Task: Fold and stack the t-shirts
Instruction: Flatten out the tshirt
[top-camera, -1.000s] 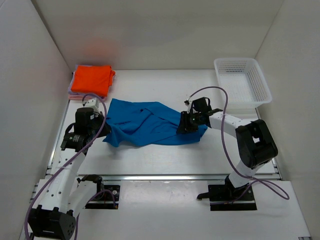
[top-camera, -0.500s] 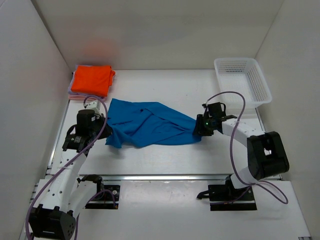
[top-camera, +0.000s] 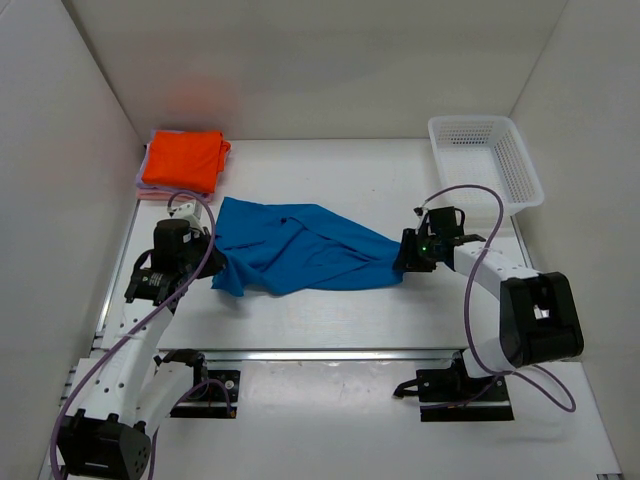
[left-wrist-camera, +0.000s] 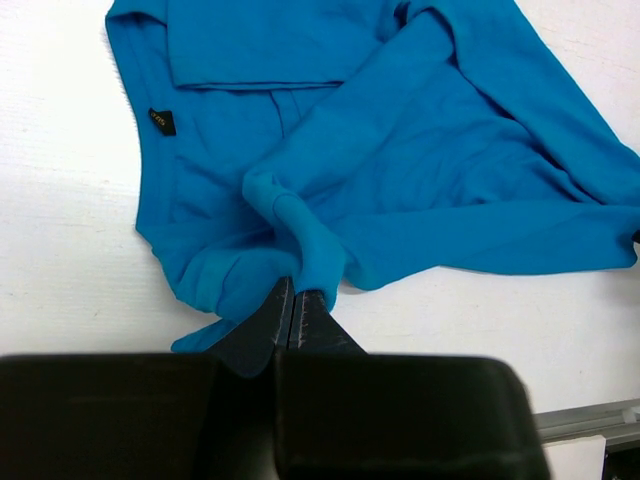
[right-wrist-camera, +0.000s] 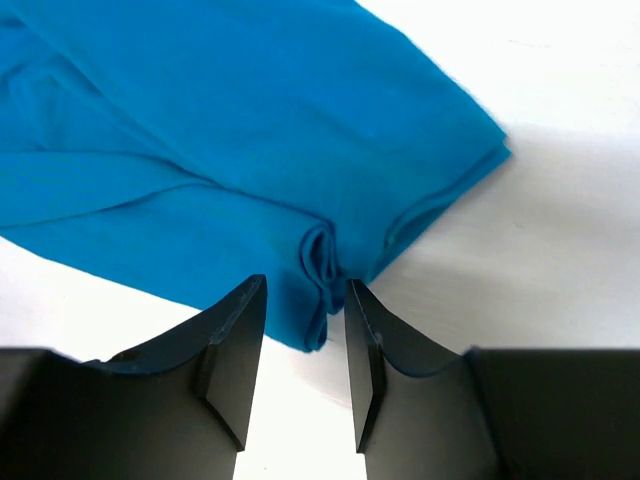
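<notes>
A bright blue t-shirt (top-camera: 300, 245) lies crumpled and stretched across the middle of the table. My left gripper (top-camera: 212, 264) is at its left end and shut on a bunched fold of the blue t-shirt (left-wrist-camera: 400, 150), as the left wrist view (left-wrist-camera: 293, 300) shows. My right gripper (top-camera: 403, 262) is at its right end. In the right wrist view (right-wrist-camera: 303, 292) its jaws are open, with a rolled edge of the blue cloth (right-wrist-camera: 200, 130) just ahead of and between them. A folded vivid orange t-shirt (top-camera: 183, 160) lies at the back left on a pale pink one (top-camera: 141, 187).
A white plastic mesh basket (top-camera: 470, 122) stands at the back right. White walls enclose the table on the left, back and right. A metal rail (top-camera: 330, 353) runs along the near edge in front of the arm bases.
My right gripper has moved to the right, to the shirt's right end. My left gripper has barely moved.
</notes>
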